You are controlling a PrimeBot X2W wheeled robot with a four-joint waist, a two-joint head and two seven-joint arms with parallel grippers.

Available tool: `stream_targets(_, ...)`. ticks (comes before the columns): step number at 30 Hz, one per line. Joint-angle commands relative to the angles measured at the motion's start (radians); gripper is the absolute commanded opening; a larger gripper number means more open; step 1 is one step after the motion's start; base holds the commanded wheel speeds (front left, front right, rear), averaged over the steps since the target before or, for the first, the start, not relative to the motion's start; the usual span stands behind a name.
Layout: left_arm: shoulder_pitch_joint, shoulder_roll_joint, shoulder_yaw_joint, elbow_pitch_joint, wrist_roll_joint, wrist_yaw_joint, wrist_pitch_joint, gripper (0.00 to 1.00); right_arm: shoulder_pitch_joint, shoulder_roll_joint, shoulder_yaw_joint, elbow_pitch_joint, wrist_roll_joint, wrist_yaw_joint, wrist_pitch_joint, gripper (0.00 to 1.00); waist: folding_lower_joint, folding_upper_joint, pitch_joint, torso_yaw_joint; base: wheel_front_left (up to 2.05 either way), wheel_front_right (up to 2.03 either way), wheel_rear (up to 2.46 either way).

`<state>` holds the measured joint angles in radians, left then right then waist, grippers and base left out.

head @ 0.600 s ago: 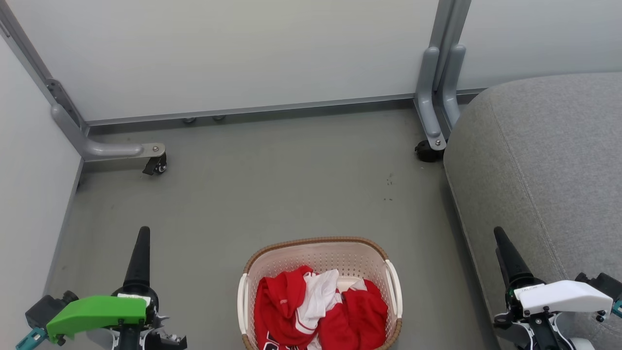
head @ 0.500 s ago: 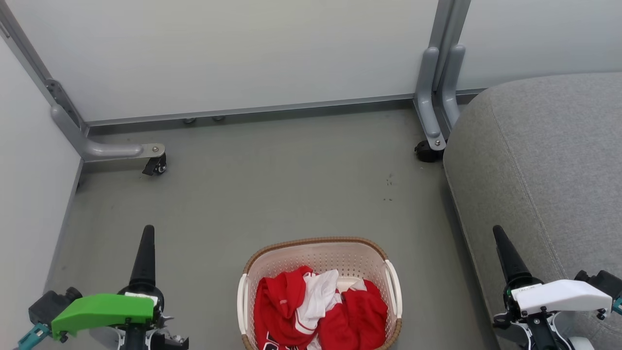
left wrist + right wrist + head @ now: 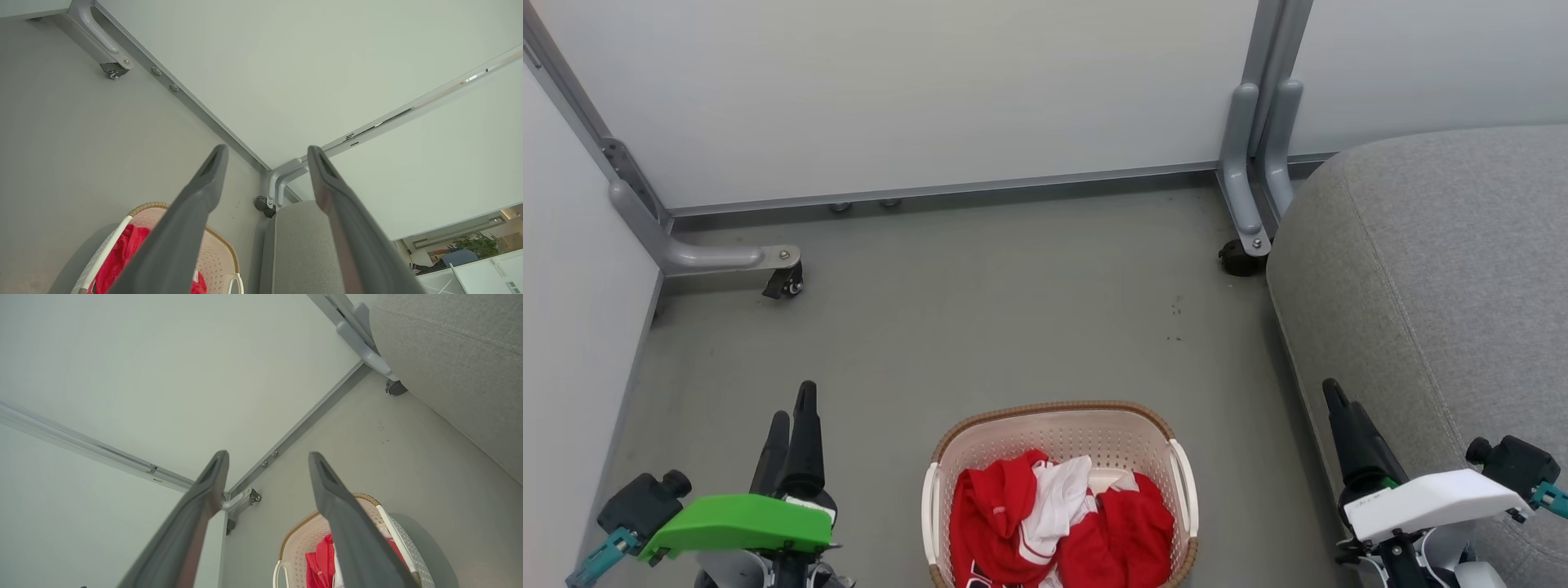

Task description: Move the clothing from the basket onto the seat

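The red clothing (image 3: 1058,523) with white panels lies crumpled inside the cream basket (image 3: 1058,412), which stands on the floor at the bottom centre of the head view. The grey seat (image 3: 1437,269) fills the right side. My left gripper (image 3: 794,408) is open, left of the basket and above the floor, nothing between its fingers. My right gripper (image 3: 1335,396) is open too, right of the basket beside the seat's edge. In the left wrist view the clothing (image 3: 116,261), basket (image 3: 218,253) and seat (image 3: 300,249) appear low. In the right wrist view the basket (image 3: 300,539) and clothing (image 3: 320,559) sit below the fingers.
Pale partition walls (image 3: 890,90) close off the back and left. Their grey metal feet with castors stand at the back left (image 3: 784,282) and beside the seat's corner (image 3: 1241,257). Grey floor (image 3: 980,327) stretches between the walls and the basket.
My left gripper has turned and shifted right toward the basket, now showing both fingers. My right gripper has moved slightly left. The basket and clothing lie as before.
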<state>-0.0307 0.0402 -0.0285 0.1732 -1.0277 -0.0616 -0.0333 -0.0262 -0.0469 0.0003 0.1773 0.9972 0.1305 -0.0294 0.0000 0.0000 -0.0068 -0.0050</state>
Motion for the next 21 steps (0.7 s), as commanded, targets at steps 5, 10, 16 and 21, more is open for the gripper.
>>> stream_targets(5, 0.002, 0.007, -0.021, -0.027, 0.106, 0.014, -0.025, 1.0, 0.005, -0.015, 0.023, -0.031, -0.104, 0.0, -0.028, 1.0, 0.0, 0.0, -0.002, 0.0, 0.0, 0.0, 0.0)
stream_targets(10, 0.006, 0.008, -0.035, -0.032, 0.176, 0.025, -0.043, 1.0, 0.011, -0.018, 0.036, -0.043, -0.177, 0.0, -0.045, 1.0, 0.0, 0.0, -0.003, -0.001, 0.0, 0.0, 0.0)
stream_targets(16, 0.01, 0.008, -0.052, -0.035, 0.25, 0.032, -0.062, 1.0, 0.018, -0.021, 0.048, -0.056, -0.256, 0.0, -0.065, 1.0, 0.0, 0.0, -0.003, -0.001, 0.0, 0.0, 0.0)
stream_targets(21, 0.014, 0.009, -0.065, -0.04, 0.31, 0.037, -0.077, 1.0, 0.021, -0.025, 0.063, -0.068, -0.318, 0.0, -0.08, 1.0, 0.0, 0.0, -0.004, -0.003, 0.0, 0.0, 0.0)
